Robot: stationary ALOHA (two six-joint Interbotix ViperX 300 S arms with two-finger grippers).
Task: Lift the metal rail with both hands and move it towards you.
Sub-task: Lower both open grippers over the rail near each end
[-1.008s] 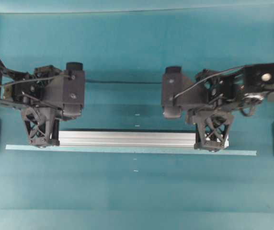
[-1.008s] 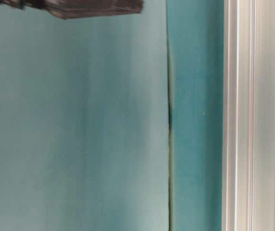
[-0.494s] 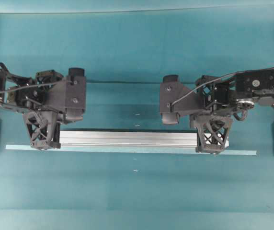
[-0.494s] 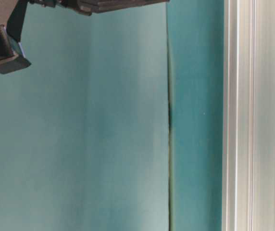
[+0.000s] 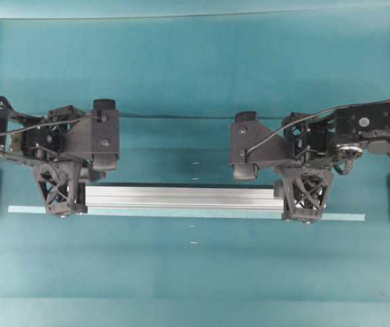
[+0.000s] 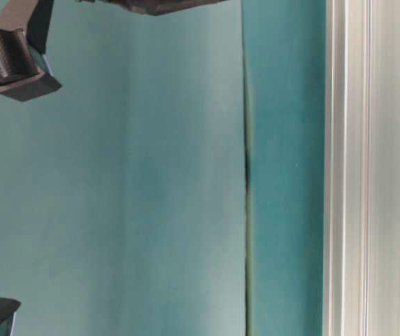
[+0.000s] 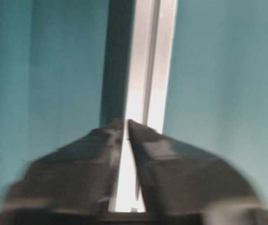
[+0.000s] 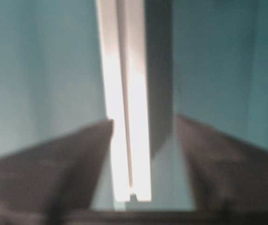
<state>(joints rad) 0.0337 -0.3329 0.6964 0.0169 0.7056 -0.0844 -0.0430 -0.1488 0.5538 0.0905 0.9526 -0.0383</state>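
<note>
The rail [image 5: 181, 197] lies across the teal table [image 5: 195, 75], just above a pale strip [image 5: 181, 213]. The left gripper [image 5: 60, 197] straddles its left end, jaws seemingly barely parted in the blurred wrist view. The right gripper [image 5: 305, 203], at the other end, stands clearly open, holding nothing

Metal rail [image 5: 181, 197]: bare silver aluminium, brushed-looking, semi-gloss w/ bright glare along the lengthwise grooves. Left gripper [image 5: 60, 197] & right gripper [image 5: 305, 201]: matt black plastic, lattice-cut fingers, slightly rough look; bodies same dull black, cables black w/ faint sheen. Table [image 5: 195, 68]: teal covering, matt, soft felt-like, no shine. Tape strip [image 5: 345, 217]: pale, flat, thin, dull.
</note>
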